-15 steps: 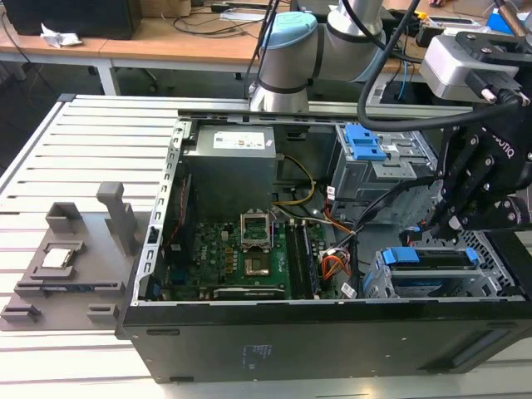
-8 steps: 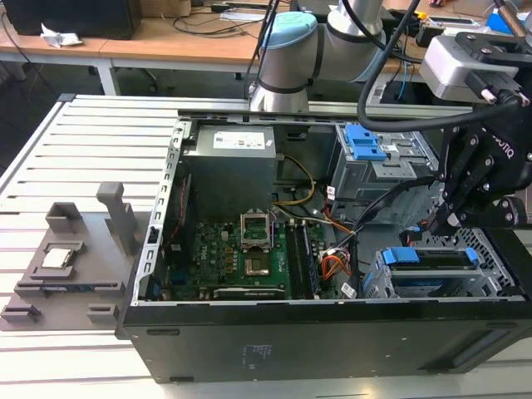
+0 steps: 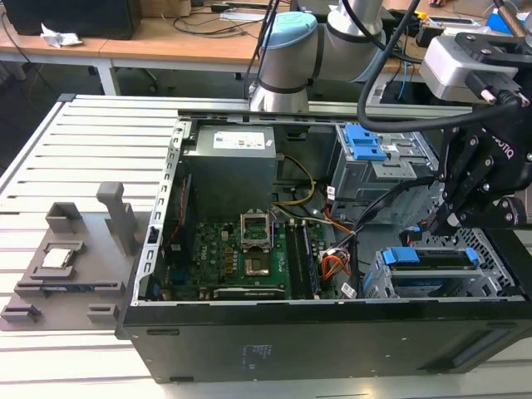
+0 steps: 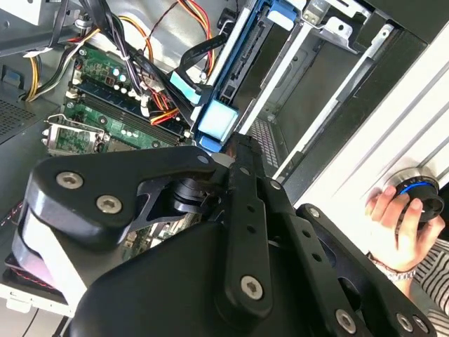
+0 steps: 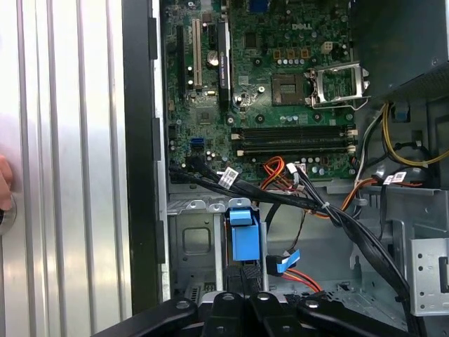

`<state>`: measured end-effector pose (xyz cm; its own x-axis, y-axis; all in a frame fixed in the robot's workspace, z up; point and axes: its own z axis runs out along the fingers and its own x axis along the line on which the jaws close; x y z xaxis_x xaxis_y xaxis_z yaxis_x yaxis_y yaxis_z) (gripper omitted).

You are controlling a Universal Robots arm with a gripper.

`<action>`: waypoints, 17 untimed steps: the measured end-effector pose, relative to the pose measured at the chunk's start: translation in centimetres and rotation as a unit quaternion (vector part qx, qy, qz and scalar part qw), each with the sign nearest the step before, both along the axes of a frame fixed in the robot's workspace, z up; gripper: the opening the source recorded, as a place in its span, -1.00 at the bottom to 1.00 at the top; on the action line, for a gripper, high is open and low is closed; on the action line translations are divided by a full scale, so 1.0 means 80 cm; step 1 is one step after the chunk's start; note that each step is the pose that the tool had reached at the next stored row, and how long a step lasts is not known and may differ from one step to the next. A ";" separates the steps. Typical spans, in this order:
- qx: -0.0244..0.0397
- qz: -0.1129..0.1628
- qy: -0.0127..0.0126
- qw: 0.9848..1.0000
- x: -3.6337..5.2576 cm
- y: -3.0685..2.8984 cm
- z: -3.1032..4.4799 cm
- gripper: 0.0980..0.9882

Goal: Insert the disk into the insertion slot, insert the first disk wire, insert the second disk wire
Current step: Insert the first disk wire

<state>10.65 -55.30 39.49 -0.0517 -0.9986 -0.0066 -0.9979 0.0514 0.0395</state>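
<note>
Slatted metal table (image 3: 83, 141) is holding an open PC case (image 3: 291, 341). The disk (image 3: 436, 270) is sitting in the insertion slot (image 3: 374, 283), and the gripper (image 3: 440, 223) is hovering just beside it. Can't tell its grip.

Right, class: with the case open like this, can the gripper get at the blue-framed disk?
Probably yes. The gripper hangs right by the disk, the case has its side open, and the black cables seem to pass beside the disk, not between the two.
</note>
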 end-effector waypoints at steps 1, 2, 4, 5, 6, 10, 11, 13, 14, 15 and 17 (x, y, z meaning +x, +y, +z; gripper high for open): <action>0.000 0.000 0.000 1.000 0.003 0.0000 -0.0004 -0.98; 0.000 0.000 0.000 1.000 0.009 0.0005 -0.0004 -0.98; 0.000 0.001 0.000 1.000 0.019 0.0038 -0.0004 -0.98; 0.000 0.001 0.000 1.000 0.024 0.0070 -0.0005 -0.98; 0.000 0.001 0.000 1.000 0.026 0.0088 -0.0005 -0.98; -0.001 0.013 0.000 1.000 0.035 0.0200 -0.0055 -0.98; -0.002 0.015 0.000 1.000 0.037 0.0240 -0.0109 -0.98; -0.004 0.022 0.000 1.000 0.041 0.0309 -0.0211 -0.98; -0.004 0.024 0.000 1.000 0.042 0.0323 -0.0225 -0.98; -0.004 0.025 0.000 1.000 0.044 0.0337 -0.0231 -0.98; -0.004 0.027 0.000 1.000 0.048 0.0368 -0.0238 -0.98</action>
